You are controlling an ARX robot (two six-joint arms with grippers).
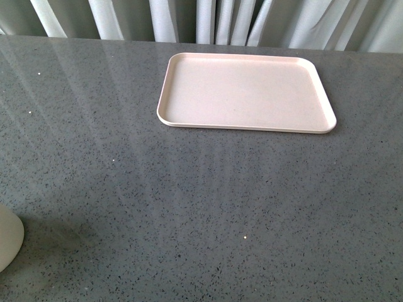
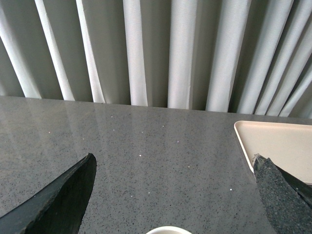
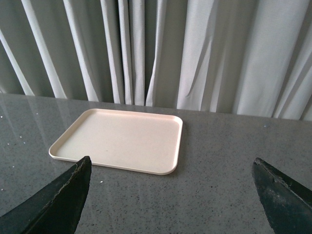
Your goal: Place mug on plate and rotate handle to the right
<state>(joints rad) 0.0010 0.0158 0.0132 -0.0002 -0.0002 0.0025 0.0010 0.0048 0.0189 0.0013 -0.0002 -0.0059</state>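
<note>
- Mug sits on grey table, well apart from plate, nearer the robot and left of it.
- Left gripper jaws wide apart, just over mug.
- Right gripper jaws apart, facing plate.

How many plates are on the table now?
1. The plate lies at the table's far side, near the curtain, empty. No other shows, though the table extends beyond view.

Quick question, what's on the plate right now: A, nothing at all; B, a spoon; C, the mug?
A: the plate shows only its bare pink surface in the front and right wrist views.
</note>
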